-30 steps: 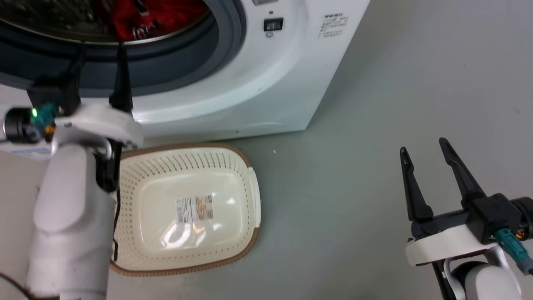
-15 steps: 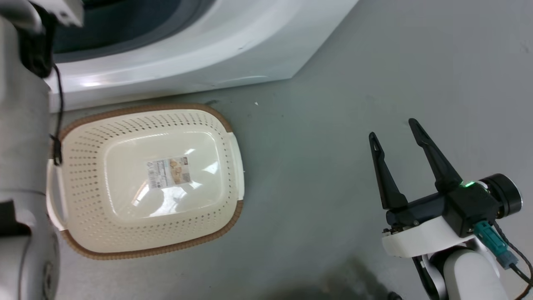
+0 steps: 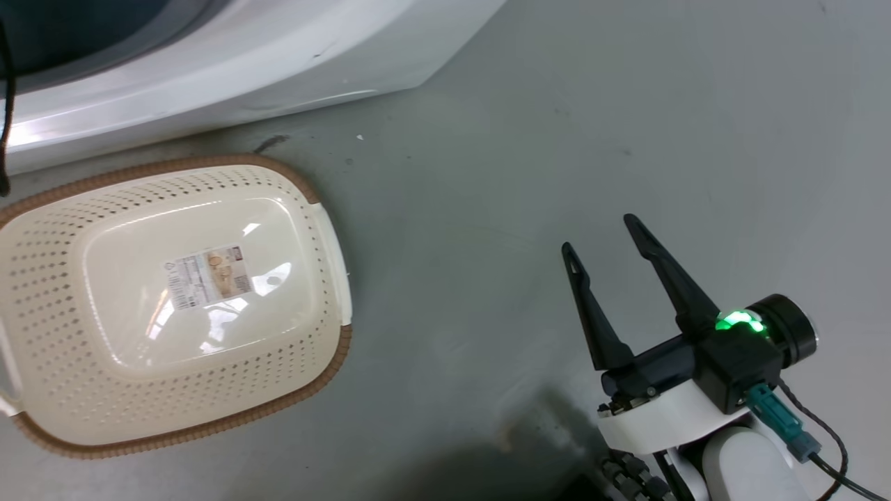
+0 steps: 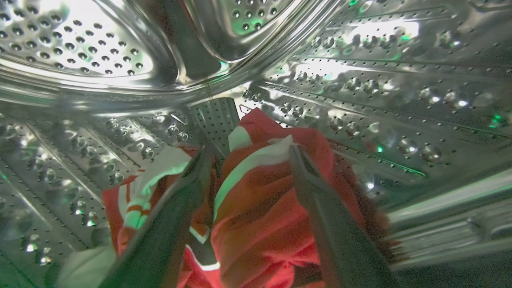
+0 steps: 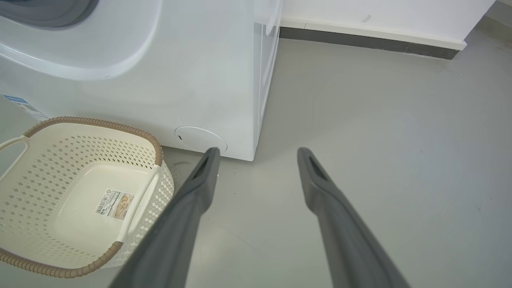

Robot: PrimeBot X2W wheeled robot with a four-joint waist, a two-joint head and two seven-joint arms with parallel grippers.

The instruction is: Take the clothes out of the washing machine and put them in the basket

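Observation:
Inside the steel drum of the washing machine [image 4: 360,80], red clothes [image 4: 256,192] with white panels lie in a heap. My left gripper [image 4: 248,152] is open, its two fingers on either side of the top fold of the red fabric. The machine's white front [image 3: 209,62] [image 5: 180,72] stands just behind the cream basket [image 3: 327,250] [image 5: 24,176], which sits empty on the floor with a paper label on its bottom. My right gripper [image 3: 602,233] [image 5: 258,151] hangs open over bare floor to the right of the basket, holding nothing.
Grey floor [image 3: 557,139] stretches to the right of the machine and basket. A white wall with a dark baseboard [image 5: 368,42] runs behind the machine. A dark shadow lies on the floor near my right arm's base [image 3: 529,445].
The head camera has tilted down and to the right, so most of the porthole and all but a cable of my left arm have left its picture. The right gripper stays open.

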